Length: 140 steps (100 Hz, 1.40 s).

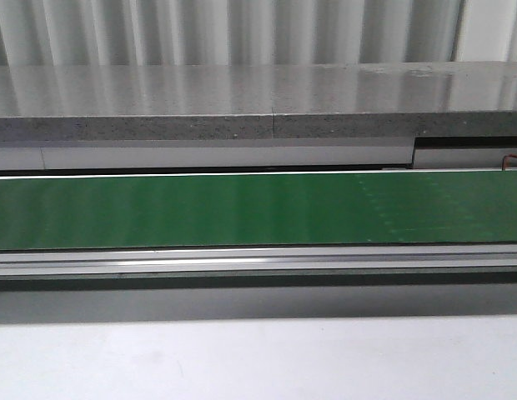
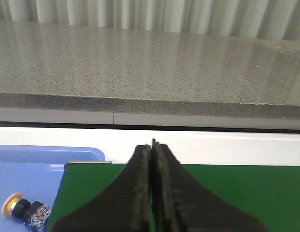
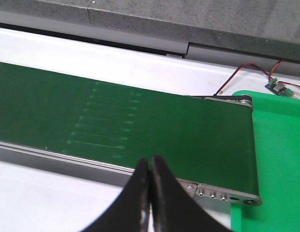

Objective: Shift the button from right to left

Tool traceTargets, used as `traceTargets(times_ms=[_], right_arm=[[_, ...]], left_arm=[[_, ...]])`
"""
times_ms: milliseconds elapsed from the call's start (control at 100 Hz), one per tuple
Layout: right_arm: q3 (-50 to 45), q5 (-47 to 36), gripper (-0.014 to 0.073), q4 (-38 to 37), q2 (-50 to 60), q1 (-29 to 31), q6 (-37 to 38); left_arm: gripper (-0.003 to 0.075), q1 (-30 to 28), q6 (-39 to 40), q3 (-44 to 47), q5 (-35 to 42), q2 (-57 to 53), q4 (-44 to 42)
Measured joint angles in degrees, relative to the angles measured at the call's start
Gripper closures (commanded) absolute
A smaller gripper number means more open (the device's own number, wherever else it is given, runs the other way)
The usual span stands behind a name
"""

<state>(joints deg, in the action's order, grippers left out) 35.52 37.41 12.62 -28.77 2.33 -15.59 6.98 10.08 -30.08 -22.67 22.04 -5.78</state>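
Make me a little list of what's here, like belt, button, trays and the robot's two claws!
belt: green conveyor belt, nothing on it
button: the button lies on its side in the blue tray
other tray: green tray at the belt's far end
left gripper: shut, holds nothing
right gripper: shut, holds nothing
counter: grey stone counter behind the belt

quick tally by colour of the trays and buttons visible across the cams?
Blue tray: 1
Green tray: 1
Yellow-capped button, lying in the blue tray: 1
Total: 3
Both the left gripper and the right gripper are shut and hold nothing.
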Motion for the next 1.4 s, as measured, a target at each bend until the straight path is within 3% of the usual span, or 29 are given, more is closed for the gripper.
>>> traceTargets(times_ms=[510,620,960,1220,1400], right_arm=[[0.00,0.00,0.0661,0.00,0.00,0.00,0.00],[0.00,0.00,0.0661,0.00,0.00,0.00,0.00],[0.00,0.00,0.0661,0.00,0.00,0.00,0.00],[0.00,0.00,0.0661,0.00,0.00,0.00,0.00],[0.00,0.00,0.0661,0.00,0.00,0.00,0.00]], left_arm=[[0.0740,0.03,0.00,0.28,-0.15,-0.32,0.00],[0.0740,0.03,0.00,1.58,2.98,-0.32,-0.26],[0.0740,0.03,0.00,18.00,15.87,-6.59,-0.47],[0.0740,0.03,0.10,29.78,17.40,-20.69,-0.52],[0.0740,-0.20,0.10,29.95,17.41,-22.29,-0.99]])
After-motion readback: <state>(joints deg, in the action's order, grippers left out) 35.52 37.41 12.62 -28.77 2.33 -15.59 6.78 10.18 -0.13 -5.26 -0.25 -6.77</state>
